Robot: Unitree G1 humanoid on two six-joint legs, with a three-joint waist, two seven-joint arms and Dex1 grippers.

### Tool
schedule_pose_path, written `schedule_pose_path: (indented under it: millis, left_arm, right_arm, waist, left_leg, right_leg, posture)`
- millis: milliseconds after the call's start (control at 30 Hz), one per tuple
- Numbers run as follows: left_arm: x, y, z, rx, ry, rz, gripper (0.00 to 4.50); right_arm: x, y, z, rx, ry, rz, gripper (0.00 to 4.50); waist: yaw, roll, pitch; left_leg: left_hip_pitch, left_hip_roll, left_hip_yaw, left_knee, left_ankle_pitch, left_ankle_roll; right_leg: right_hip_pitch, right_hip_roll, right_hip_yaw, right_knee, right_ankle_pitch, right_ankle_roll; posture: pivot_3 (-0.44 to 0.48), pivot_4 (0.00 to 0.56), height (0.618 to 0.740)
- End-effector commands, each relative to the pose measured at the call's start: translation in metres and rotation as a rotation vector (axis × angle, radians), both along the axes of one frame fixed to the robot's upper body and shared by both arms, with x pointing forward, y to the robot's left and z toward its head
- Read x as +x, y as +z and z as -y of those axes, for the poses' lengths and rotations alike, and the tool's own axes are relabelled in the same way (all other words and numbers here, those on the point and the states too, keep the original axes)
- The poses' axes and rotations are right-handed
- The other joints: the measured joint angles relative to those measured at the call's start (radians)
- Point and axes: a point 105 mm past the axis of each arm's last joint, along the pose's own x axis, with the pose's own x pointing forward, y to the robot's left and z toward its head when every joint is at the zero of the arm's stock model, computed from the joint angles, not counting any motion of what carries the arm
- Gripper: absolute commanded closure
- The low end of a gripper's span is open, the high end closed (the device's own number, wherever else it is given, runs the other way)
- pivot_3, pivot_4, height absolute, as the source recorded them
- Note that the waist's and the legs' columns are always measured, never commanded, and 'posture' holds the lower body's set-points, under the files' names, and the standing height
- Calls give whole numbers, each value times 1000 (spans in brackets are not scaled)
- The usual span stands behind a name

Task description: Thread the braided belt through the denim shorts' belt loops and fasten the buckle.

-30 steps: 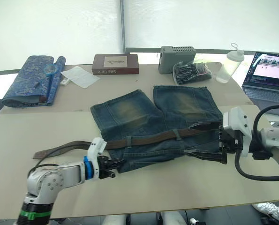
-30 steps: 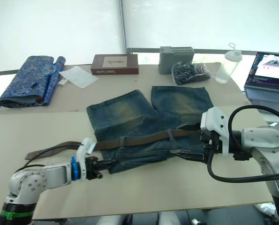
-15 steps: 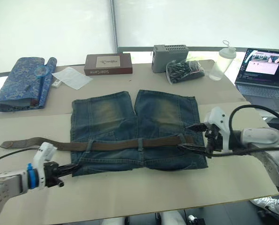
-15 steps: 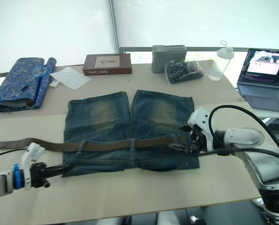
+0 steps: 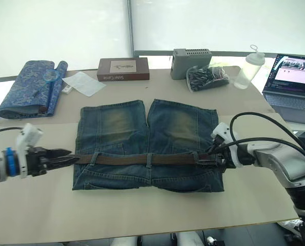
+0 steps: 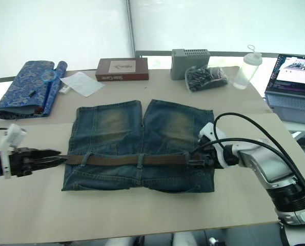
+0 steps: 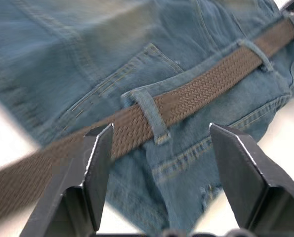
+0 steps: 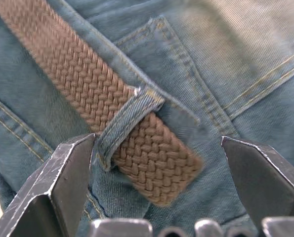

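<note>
Both the left claw (image 7: 159, 148) and right claw (image 8: 156, 163) stand spread over the braided belt (image 5: 142, 159) threaded through the denim shorts (image 5: 142, 123).

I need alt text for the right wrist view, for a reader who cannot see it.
A braided belt passes under one of the belt loops on the denim shorts, its brown tip just beyond the loop. The right gripper hovers open, one black finger either side.

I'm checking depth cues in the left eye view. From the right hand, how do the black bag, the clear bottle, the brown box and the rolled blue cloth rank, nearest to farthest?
From the right hand:
1. Black bag, straight behind it by the grey box.
2. Clear bottle, behind, toward the robot's right; close to the bag's rank.
3. Brown box, far edge, left of centre.
4. Rolled blue cloth, far left corner.
</note>
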Motion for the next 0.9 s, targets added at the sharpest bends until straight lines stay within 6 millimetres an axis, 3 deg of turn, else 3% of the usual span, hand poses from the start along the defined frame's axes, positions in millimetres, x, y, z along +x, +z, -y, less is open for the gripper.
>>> schedule_pose_path:
  millis: [33,133,300,333,367,467,633,667,700,900]
  left_arm:
    - [17,-15,7,86,-86,-32,1231]
    - [26,-28,9,126,-137,-86,1231]
    - [33,-46,14,184,-224,-148,1231]
    - [32,-47,17,182,-250,-155,1150]
    - [32,-47,21,168,-271,-154,1150]
    - [32,-50,23,156,-287,-161,2055]
    - [40,-52,19,185,-270,-94,4373]
    - [45,-50,18,200,-252,-62,4500]
    - [54,-47,14,231,-220,-13,4500]
    - [88,-30,2,317,-96,162,4500]
  right_arm:
    - [-2,-1,-2,-10,46,-22,0]
    - [-3,-3,-3,-9,61,-41,0]
    - [-5,-5,-5,-9,74,-49,0]
    - [-6,-6,-7,-9,78,-49,574]
    - [-6,-6,-9,-7,86,-44,848]
    - [-5,-7,-11,-6,84,-35,1885]
    - [5,-4,-13,-2,62,22,3626]
    - [10,-2,-14,2,51,45,4127]
    - [21,4,-16,11,33,99,4236]
    - [72,23,-24,11,-74,272,4317]
  waist:
    - [-1,0,0]
    - [-8,0,0]
    - [-10,0,0]
    - [-10,0,0]
    - [-10,0,0]
    - [-9,0,-1]
    - [-12,0,-1]
    - [-12,0,-1]
    - [-13,0,-2]
    - [-7,0,-2]
  left_leg:
    - [-2,0,0,2,0,0]
    - [-11,0,1,8,0,0]
    - [-10,0,2,8,-1,2]
    - [-9,0,3,8,-1,2]
    - [-9,0,3,9,-1,3]
    - [-8,0,3,10,-1,3]
    - [-9,0,4,10,-2,4]
    - [-8,0,4,10,-2,4]
    - [-8,0,4,10,-2,4]
    - [-3,0,4,11,3,2]
  right_leg:
    - [-2,2,0,2,0,0]
    - [-10,4,1,5,1,1]
    - [-9,5,2,5,1,2]
    - [-8,4,2,5,1,2]
    - [-8,4,2,5,1,2]
    - [-7,4,2,5,1,2]
    - [-7,5,3,6,1,3]
    - [-7,5,3,6,1,3]
    - [-7,5,3,6,2,3]
    - [-3,6,3,8,4,3]
  posture:
    - [0,150,740]
    - [0,150,740]
    - [0,150,740]
    - [0,150,740]
    - [0,150,740]
    - [0,150,740]
    - [0,150,740]
    - [0,150,740]
    - [0,150,740]
    - [0,150,740]
